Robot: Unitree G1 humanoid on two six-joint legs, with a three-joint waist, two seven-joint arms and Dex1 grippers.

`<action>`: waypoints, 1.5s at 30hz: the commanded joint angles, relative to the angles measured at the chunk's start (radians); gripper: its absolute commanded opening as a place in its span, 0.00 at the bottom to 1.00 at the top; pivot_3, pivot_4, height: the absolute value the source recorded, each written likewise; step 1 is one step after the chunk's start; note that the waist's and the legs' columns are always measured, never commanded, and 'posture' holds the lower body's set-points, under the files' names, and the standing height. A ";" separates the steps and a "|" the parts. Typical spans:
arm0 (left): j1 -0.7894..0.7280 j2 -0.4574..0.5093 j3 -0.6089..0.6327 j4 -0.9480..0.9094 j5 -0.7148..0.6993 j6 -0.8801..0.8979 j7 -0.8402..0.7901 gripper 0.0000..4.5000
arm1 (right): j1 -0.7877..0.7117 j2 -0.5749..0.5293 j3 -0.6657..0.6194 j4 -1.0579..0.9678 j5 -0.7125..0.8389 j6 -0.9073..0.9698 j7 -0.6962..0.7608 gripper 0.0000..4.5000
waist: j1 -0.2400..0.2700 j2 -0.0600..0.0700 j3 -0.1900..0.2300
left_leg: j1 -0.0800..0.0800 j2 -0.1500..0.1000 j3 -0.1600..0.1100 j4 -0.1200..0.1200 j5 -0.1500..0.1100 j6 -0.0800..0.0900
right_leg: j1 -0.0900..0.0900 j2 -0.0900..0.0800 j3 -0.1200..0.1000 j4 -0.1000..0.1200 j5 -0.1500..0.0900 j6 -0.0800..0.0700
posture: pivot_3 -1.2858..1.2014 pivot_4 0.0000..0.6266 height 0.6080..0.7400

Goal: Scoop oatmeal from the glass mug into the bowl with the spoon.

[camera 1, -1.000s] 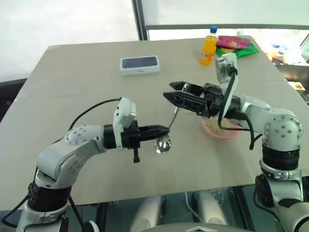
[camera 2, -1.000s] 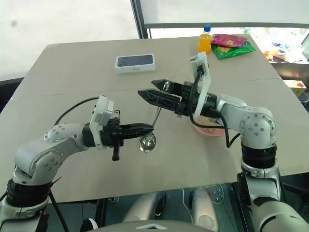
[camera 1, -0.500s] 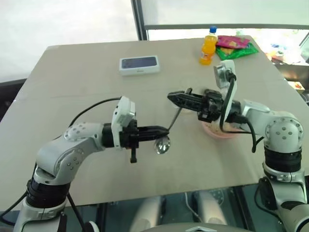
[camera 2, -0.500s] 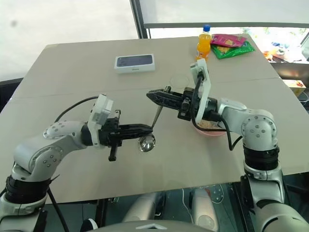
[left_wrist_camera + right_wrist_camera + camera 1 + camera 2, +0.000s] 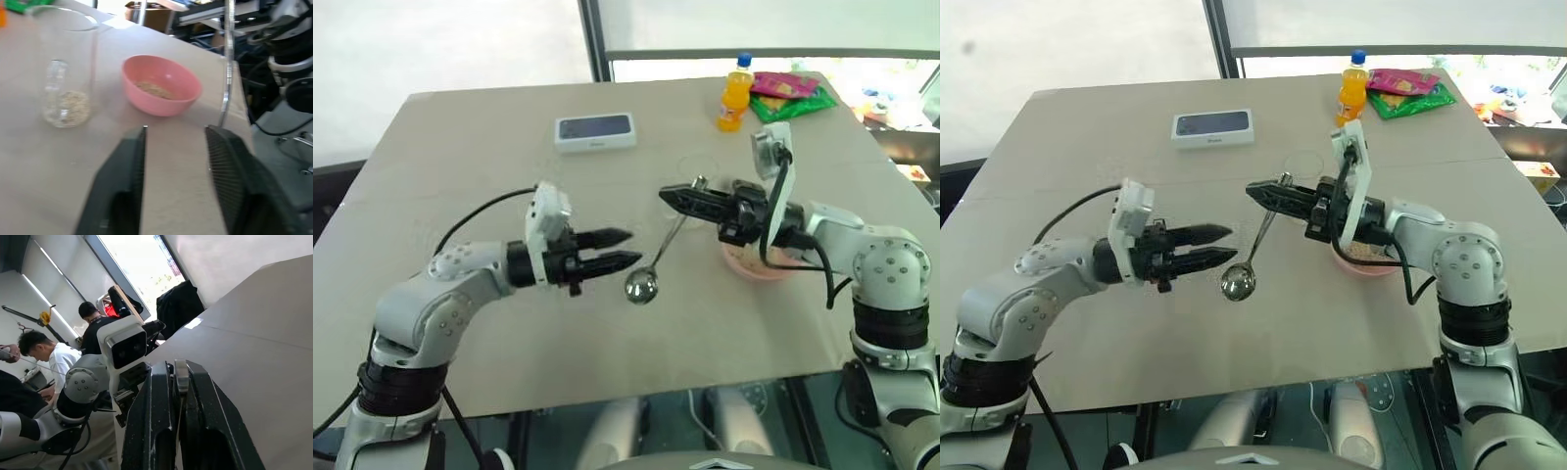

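Spoon [image 5: 658, 257] hangs from your right gripper [image 5: 671, 196] — fingers pinched on the handle tip, bowl end slanting toward lower left. Your left gripper [image 5: 625, 248] stands spread, apart from it. Glass mug [image 5: 65, 73] lies just above the pinch, mid-frame — pink bowl [image 5: 161, 84] right of it.

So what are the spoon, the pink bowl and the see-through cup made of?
The spoon looks like polished metal: its round end mirrors the light. The bowl seems plastic or glazed ceramic: smooth, even pink, softly shiny. The cup looks like clear glass: the table and oats show through it.
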 commanded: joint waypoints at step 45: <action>-0.133 -0.593 -0.254 0.657 0.807 -0.978 0.499 0.52 | 0.155 -0.164 -0.476 0.175 0.119 -0.247 -0.439 0.00 | 0.016 0.000 0.000 | 0.001 0.000 0.008 0.003 -0.001 0.003 | 0.001 0.000 0.006 0.001 0.002 0.002 | 0.52 0.24 1.00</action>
